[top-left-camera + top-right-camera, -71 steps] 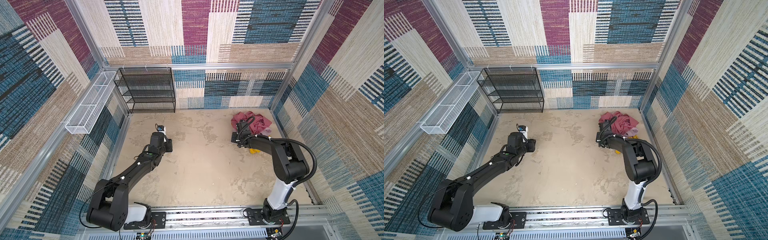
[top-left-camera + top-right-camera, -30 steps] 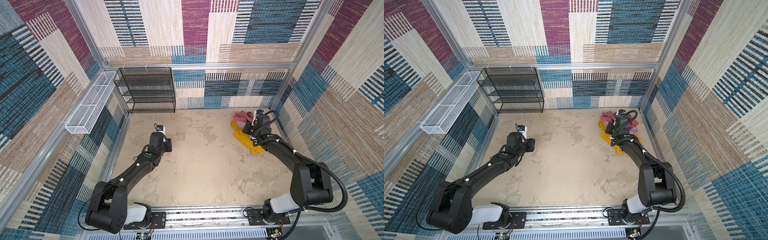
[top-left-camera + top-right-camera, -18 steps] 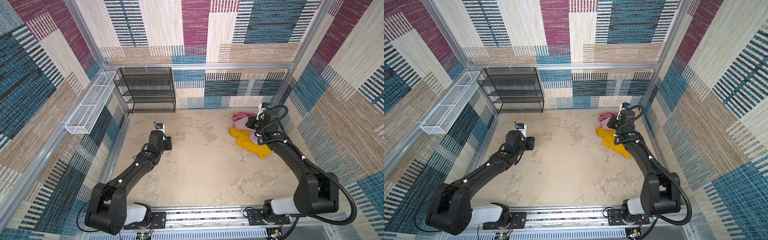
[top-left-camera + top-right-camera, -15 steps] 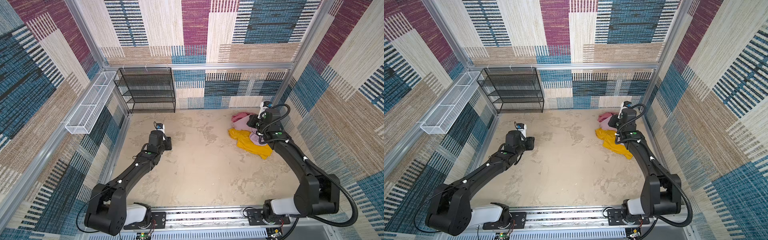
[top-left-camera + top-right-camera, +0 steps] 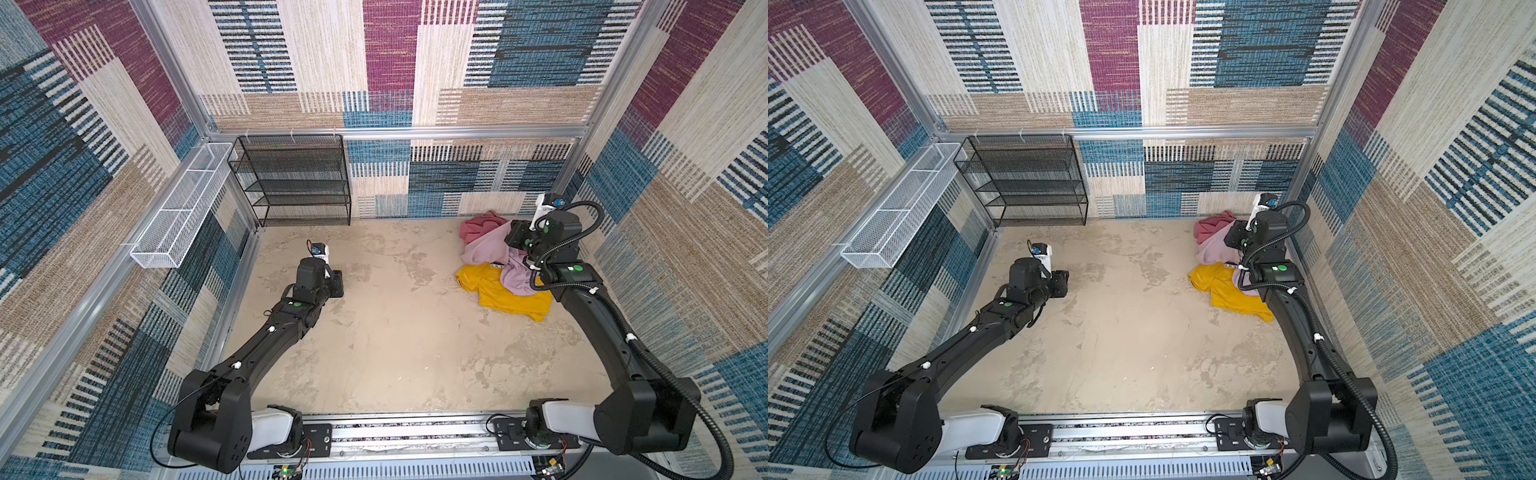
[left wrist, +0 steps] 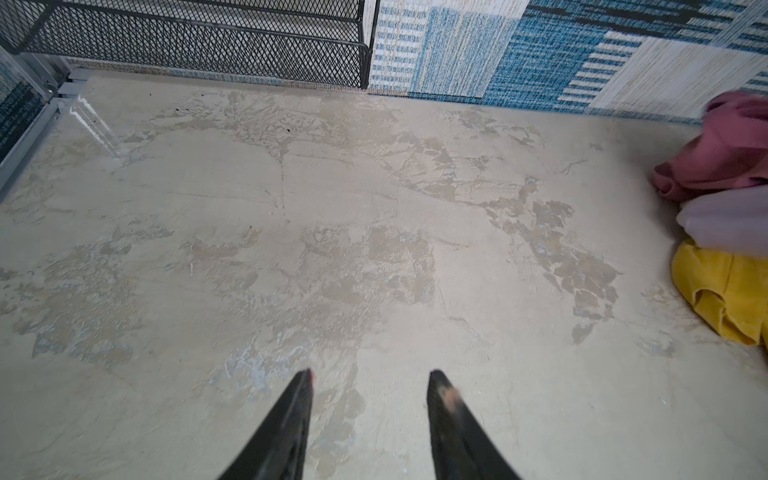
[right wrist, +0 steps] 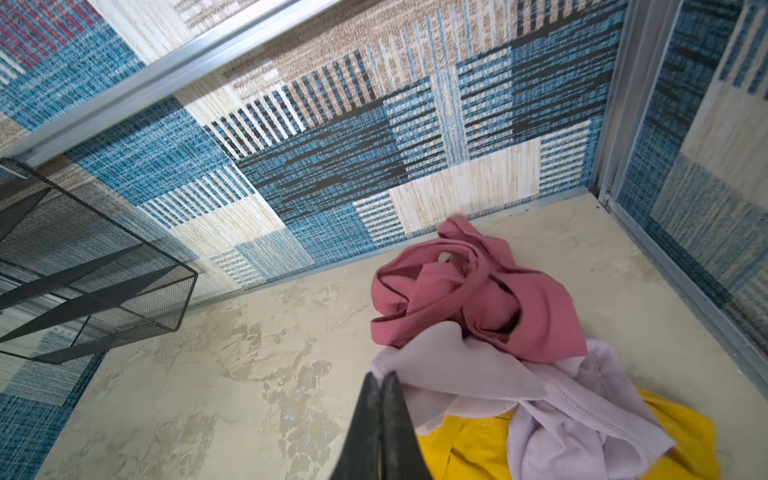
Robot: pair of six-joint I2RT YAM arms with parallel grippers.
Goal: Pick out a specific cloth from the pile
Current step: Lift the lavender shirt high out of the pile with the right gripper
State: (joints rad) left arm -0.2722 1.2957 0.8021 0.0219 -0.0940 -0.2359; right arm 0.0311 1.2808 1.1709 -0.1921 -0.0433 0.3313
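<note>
The cloth [image 7: 478,374] is pinched at one edge by the right gripper [image 7: 383,380], clenched on it. The rest drapes past the tips onto the yellow shirt [image 7: 469,451] and touches the rose garment [image 7: 490,299] ahead. The corner walls [image 7: 374,145] stand close beyond. Bare floor [image 7: 208,395] opens alongside. The left gripper [image 6: 371,376] is released over open floor.

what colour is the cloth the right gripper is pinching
The cloth is plain pale lilac-pink, clearest in the right wrist view.
</note>
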